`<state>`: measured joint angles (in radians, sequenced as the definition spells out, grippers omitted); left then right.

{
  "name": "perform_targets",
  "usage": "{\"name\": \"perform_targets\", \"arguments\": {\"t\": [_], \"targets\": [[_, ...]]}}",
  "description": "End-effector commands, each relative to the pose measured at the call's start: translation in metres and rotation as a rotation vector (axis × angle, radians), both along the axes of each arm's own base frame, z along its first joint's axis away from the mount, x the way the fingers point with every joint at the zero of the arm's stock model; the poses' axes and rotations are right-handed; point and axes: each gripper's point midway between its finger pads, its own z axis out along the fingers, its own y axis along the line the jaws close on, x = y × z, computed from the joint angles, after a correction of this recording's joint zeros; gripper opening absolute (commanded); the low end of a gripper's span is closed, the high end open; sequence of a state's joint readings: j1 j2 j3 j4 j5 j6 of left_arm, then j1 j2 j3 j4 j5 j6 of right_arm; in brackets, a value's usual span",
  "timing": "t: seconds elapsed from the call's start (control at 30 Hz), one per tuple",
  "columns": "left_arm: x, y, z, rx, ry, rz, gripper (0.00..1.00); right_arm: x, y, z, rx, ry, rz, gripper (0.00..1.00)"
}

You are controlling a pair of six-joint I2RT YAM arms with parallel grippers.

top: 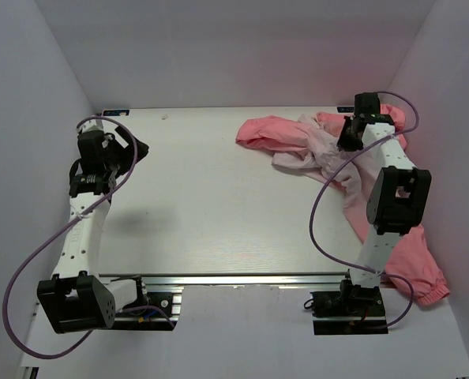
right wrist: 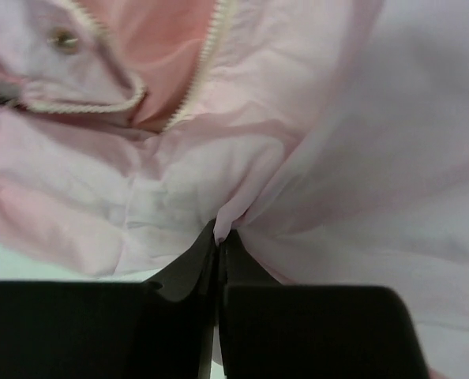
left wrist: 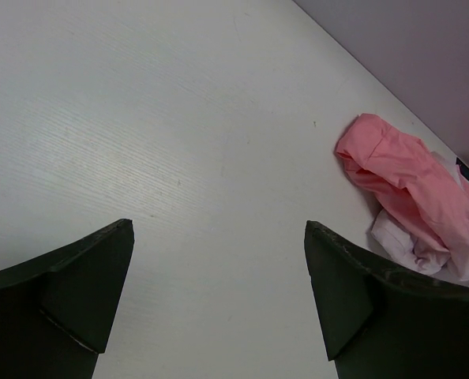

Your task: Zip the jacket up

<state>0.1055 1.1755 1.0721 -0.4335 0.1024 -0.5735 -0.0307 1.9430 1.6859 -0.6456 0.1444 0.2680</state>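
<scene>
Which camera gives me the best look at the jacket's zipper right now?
Right wrist: the white zipper teeth show close up, parted, above the right gripper, which pinches a fabric fold. Top external shows the jacket crumpled, zipper indistinguishable. Left wrist catches only a bunched part at its edge.

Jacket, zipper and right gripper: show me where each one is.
jacket (top: 270, 133), top view, coral sleeve.
zipper (right wrist: 199, 59), right wrist view, white teeth.
right gripper (right wrist: 219, 235), right wrist view, between fingertips pinching the jacket.
</scene>
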Motion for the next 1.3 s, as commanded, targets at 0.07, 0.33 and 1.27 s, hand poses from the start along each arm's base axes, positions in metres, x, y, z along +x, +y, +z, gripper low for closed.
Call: {"name": "perform_targets", "arguments": {"t": [0.07,0.33,1.27], "targets": [[-0.012,-0.002,0.037,0.01,-0.116,-0.005,0.98,0.011,0.092,0.132,0.137,-0.388,0.473,0.0],[-0.041,-0.009,0.079,-0.004,-0.217,-0.012,0.98,-0.118,0.312,0.263,0.155,-0.632,1.141,0.0],[-0.055,-0.037,0.082,-0.057,-0.227,-0.166,0.98,-0.099,0.056,0.134,0.044,-0.418,0.06,0.35]]}}
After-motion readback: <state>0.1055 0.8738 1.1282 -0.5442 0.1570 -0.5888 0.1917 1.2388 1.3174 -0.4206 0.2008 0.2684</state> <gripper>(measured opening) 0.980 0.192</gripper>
